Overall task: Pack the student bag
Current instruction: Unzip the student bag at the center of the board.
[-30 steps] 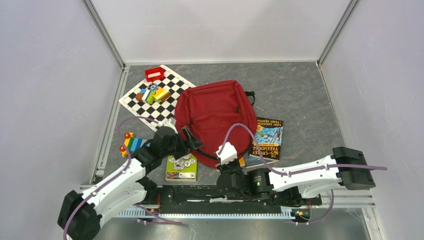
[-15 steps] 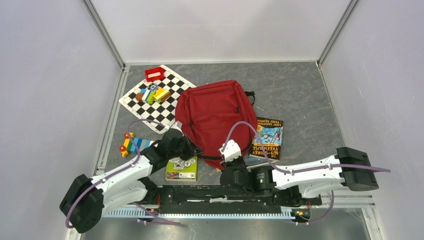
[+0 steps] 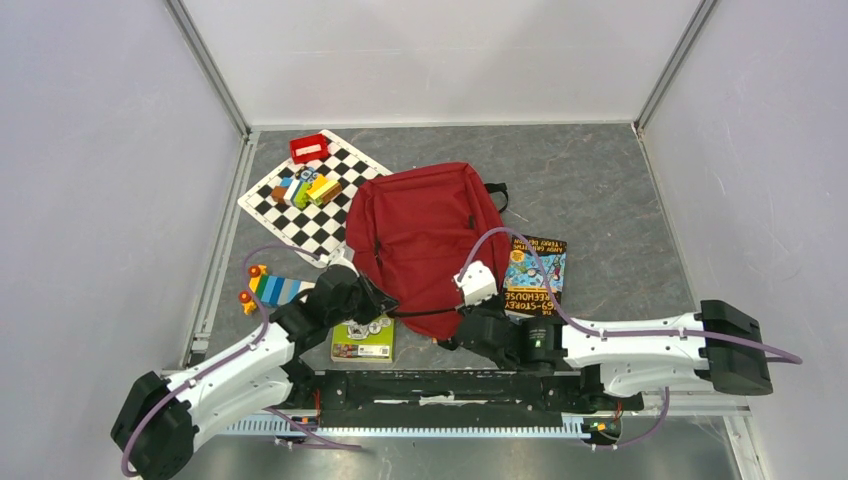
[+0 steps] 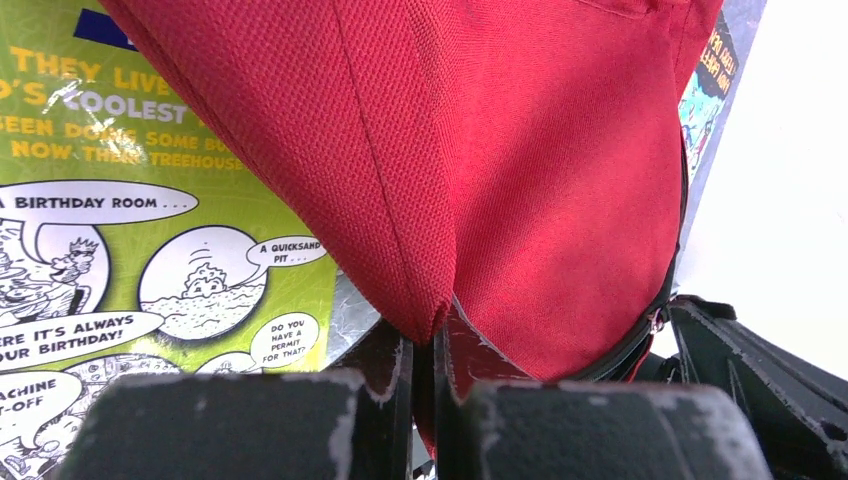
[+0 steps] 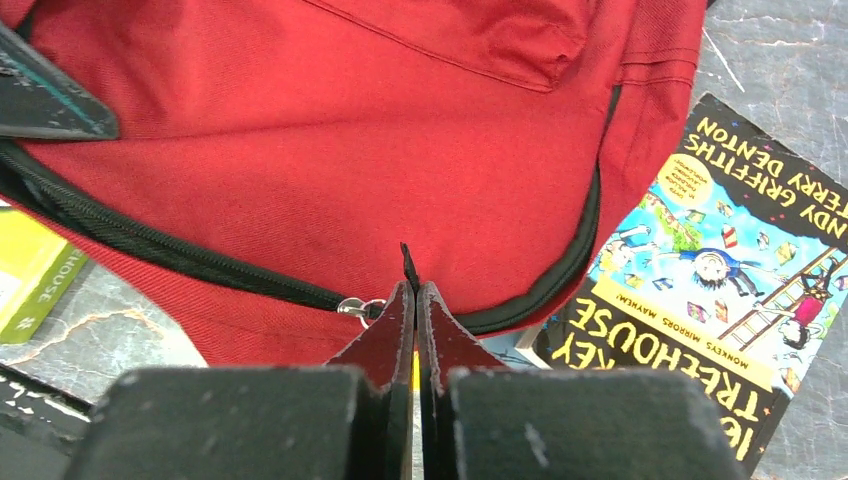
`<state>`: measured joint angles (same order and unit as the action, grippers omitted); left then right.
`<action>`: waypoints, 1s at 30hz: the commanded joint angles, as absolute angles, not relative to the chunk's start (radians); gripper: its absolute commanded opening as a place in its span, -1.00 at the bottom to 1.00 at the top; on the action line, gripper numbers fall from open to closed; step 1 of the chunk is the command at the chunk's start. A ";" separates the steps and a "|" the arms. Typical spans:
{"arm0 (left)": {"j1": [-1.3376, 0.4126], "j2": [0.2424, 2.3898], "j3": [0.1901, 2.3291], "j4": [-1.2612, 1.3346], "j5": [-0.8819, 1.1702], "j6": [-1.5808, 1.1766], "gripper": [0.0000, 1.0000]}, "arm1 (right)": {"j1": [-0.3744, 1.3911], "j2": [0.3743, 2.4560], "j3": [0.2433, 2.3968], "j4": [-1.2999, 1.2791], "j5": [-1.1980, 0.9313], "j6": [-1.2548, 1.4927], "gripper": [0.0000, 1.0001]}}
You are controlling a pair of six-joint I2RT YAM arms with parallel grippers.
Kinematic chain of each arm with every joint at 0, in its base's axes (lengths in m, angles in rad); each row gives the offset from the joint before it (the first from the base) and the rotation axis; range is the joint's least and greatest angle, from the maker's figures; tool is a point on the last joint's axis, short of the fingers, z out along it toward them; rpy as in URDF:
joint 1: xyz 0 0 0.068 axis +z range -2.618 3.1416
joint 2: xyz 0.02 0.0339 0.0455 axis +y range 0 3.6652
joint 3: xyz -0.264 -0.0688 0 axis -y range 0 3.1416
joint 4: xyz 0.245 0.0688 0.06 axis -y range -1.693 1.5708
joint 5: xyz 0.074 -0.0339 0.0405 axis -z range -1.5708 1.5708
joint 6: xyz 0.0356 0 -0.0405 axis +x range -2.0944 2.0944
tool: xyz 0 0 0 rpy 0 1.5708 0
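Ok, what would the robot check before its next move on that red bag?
1. Fabric of the student bag clamped in the left gripper: ok.
2. The right gripper shut on the zipper pull: ok.
3. The zipper open wide enough for a book: cannot tell.
4. The green book and the Treehouse book packed: not ok, both lie beside the bag.

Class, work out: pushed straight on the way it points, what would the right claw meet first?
Most likely the student bag: the right claw, shut on its zipper pull, points into the red fabric.
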<state>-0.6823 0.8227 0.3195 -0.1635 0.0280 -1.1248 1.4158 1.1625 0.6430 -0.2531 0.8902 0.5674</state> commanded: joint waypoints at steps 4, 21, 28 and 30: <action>-0.681 0.798 0.336 -0.262 -0.038 -1.060 -0.96 | 1.344 1.092 0.611 -0.302 0.877 0.539 -1.00; -0.678 0.777 0.441 -0.387 -0.031 -0.790 0.06 | 1.250 0.938 0.492 -0.232 0.879 0.427 -1.00; -0.712 0.823 0.659 -0.488 -0.027 -0.551 0.84 | 1.227 0.876 0.431 -0.109 0.801 0.351 -1.00; -0.734 0.852 0.705 -0.475 -0.005 -0.486 0.86 | 1.218 0.866 0.424 -0.087 0.771 0.333 -1.00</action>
